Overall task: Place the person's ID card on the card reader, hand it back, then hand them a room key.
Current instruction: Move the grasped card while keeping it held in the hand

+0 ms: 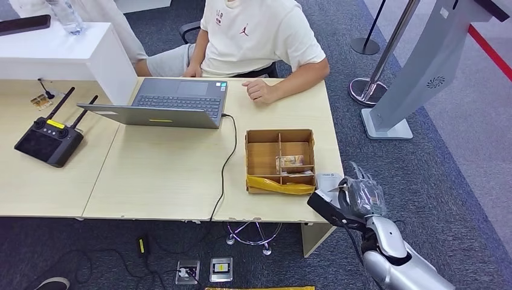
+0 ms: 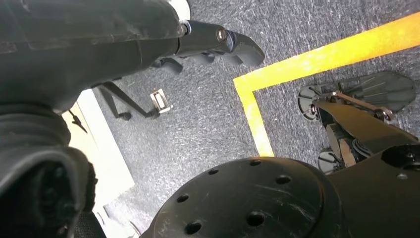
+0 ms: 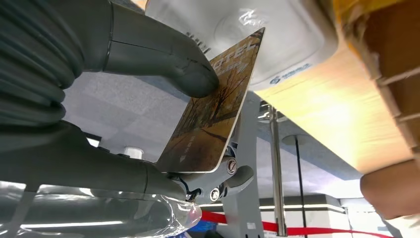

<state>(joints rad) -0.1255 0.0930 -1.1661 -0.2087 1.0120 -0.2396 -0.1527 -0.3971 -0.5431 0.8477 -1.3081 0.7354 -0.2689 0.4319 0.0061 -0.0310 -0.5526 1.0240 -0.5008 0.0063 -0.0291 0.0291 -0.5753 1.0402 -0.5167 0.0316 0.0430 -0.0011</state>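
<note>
right hand [image 1: 356, 196] sits at the near right corner of the table [image 1: 163, 175], wrapped in clear plastic, and it's got a card [image 3: 213, 104] pinched between the thick grey thumb [image 3: 163, 54] and the darker fingers [image 3: 218, 181] beneath. the card shows an autumn-tree picture with "hotel" lettering on it. from the right wrist view it's tilted, one corner up against the white card reader [image 3: 277, 39], though whether it actually touches i can't tell. in the head view that reader [image 1: 329, 181] lies flat on the table just beside the hand, right next to the cardboard box [image 1: 279, 160].

the box is divided into compartments, more cards [image 1: 290, 163] lying in one of the nearer ones, and yellow tape [image 1: 272, 185] runs along its near edge.

across the table a person in a pale t-shirt [image 1: 259, 36] sits behind an open laptop [image 1: 172, 101], one hand [image 1: 261, 90] resting on the tabletop well apart from the box. a black cable [image 1: 228, 157] runs from the laptop over the near edge. far left, a black remote controller [image 1: 48, 140] with two antennas.

left hand [image 2: 99, 39] hangs over grey carpet [image 2: 208, 114] with a yellow floor line [image 2: 317, 59]; dark fingers open, nothing in them.
</note>
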